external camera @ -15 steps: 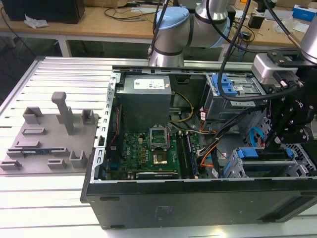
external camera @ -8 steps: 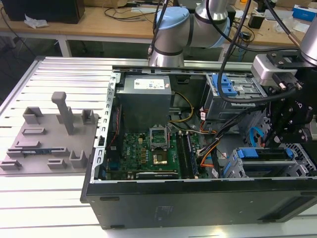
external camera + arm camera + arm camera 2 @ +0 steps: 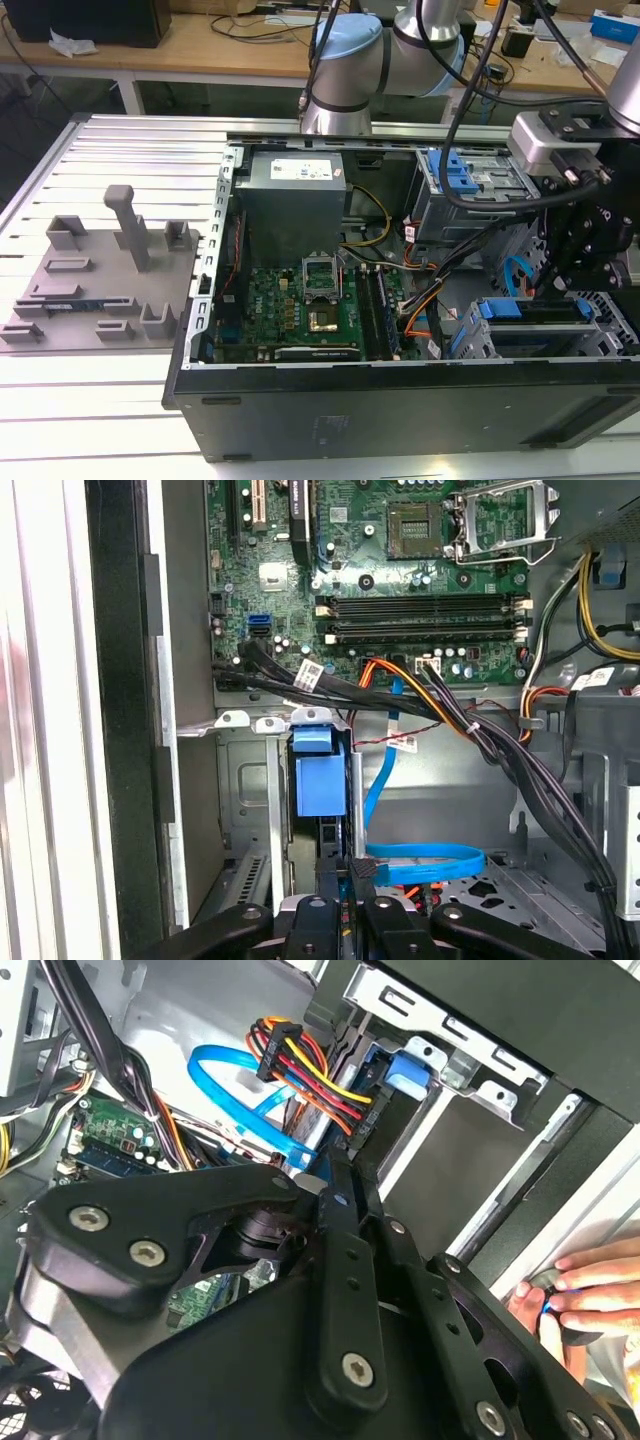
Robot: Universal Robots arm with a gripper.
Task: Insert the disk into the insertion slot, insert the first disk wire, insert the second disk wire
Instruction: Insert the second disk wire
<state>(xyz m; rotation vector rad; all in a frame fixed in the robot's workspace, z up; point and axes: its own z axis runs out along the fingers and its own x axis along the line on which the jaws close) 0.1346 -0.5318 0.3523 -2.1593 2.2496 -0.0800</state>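
Note:
The disk (image 3: 530, 312), in its bright blue carrier (image 3: 320, 780), sits inside the insertion slot (image 3: 470, 338), the low grey cage at the case's front corner on the exterior view's right. My gripper (image 3: 348, 885) hangs right at the disk's exposed end, and its fingers look shut on the black plug of a blue flat wire (image 3: 430, 860). That blue wire (image 3: 230, 1070) loops away beside the fingertips (image 3: 338, 1175). A bundle of red, yellow and orange wires (image 3: 310, 1080) runs to the same end of the disk. I cannot tell whether either plug is seated.
A person's hands hold a small dark object outside the case, away from the gripper. Around it are the motherboard (image 3: 300, 305), the grey power box (image 3: 290, 200), a taller cage with blue latch (image 3: 465, 175) and black cable bundles (image 3: 470, 730). A grey fixture plate (image 3: 95, 285) lies outside the case.

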